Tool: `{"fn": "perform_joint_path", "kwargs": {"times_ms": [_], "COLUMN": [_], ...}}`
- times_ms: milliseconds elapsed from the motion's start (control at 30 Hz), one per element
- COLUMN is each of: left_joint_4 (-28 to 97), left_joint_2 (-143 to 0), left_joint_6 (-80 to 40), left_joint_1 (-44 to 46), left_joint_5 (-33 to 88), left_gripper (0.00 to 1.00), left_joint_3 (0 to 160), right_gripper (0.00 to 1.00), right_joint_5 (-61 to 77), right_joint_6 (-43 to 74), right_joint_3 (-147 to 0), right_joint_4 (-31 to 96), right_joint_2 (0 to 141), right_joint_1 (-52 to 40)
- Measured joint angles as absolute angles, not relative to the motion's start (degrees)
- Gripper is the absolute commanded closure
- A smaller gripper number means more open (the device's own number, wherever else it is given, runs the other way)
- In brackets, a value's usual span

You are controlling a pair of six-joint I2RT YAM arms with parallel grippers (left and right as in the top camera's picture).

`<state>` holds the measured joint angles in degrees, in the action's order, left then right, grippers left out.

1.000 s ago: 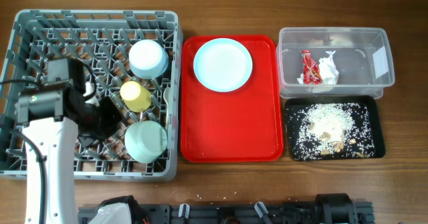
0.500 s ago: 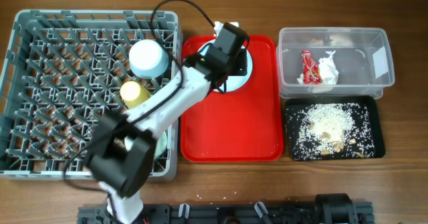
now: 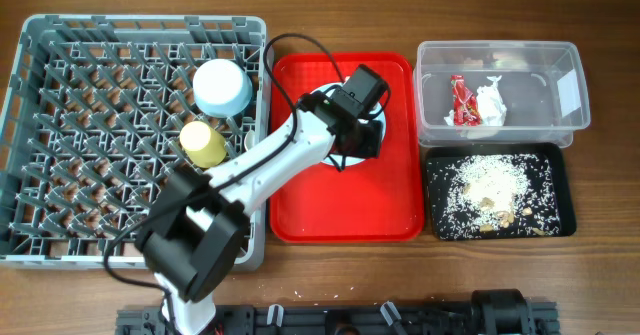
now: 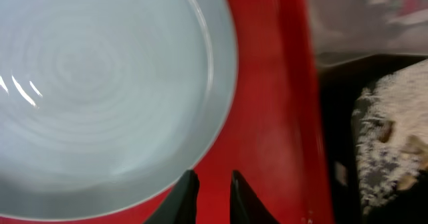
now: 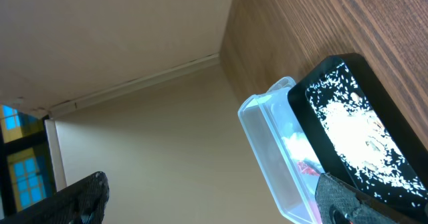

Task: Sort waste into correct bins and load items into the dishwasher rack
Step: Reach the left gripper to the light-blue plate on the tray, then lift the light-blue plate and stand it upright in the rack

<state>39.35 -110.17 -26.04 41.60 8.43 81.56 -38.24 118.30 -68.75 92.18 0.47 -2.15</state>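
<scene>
My left gripper (image 4: 212, 184) has its jaws barely parted, with only bare red tray (image 4: 267, 117) showing between them. The plate (image 4: 100, 83) rim curves just ahead and left. Ahead-right is free tray floor up to its raised edge. Beyond that, I think, is the black tray (image 4: 374, 150). My right gripper (image 5: 214, 200) hangs spread wide, empty.

The view is tilted, so the wooden table (image 5: 348, 17) fills the upper right corner. On it lies a black tray (image 5: 309, 98) scattered with pale rice scraps (image 5: 351, 127). Just beside the tray stands a clear plastic tub (image 5: 264, 144), with a white napkin (image 5: 294, 140) and a red wrapper (image 5: 309, 167) faintly visible inside. Behind them are a beige wall (image 5: 154, 144) and a blue-lit window (image 5: 20, 164) at the left edge. The right gripper (image 5: 212, 200) shows only its dark fingertips (image 5: 79, 198) in the lower corners, far apart, with wall between them.
</scene>
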Motion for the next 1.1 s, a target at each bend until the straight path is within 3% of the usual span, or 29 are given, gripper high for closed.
{"fn": "perform_joint_path", "kwargs": {"times_ms": [33, 133, 367, 633, 867, 1100], "left_joint_4": [37.52, 32.75, 22.5, 21.21, 20.23, 19.0], "left_joint_2": [-108.22, -109.25, -120.09, -121.69, -113.62, -122.17], "left_joint_6": [-26.17, -26.5, -26.46, -26.46, -26.41, -26.41], "left_joint_1": [42.81, 45.74, 50.19, 50.15, 49.8, 46.54], "left_joint_5": [7.4, 3.64, -7.88, -14.17, -15.7, -16.69], "left_gripper": [0.66, 0.6, 0.76, 0.78, 0.78, 0.78], "left_joint_3": [81.62, 81.6, 81.6, 81.6, 81.58, 81.6], "right_gripper": [0.0, 0.0, 0.0, 0.0, 0.0, 0.0], "right_joint_5": [-38.22, -38.22, -38.22, -38.24, -38.22, -38.22], "right_joint_6": [118.3, 118.28, 118.28, 118.3, 118.28, 118.3], "right_joint_3": [-68.75, -68.75, -68.75, -68.75, -68.75, -68.75], "right_joint_4": [92.16, 92.16, 92.18, 92.18, 92.18, 92.2], "right_joint_2": [0.47, 0.47, 0.47, 0.47, 0.47, 0.47], "right_joint_1": [-2.15, -2.15, -2.15, -2.15, -2.15, -2.13]}}
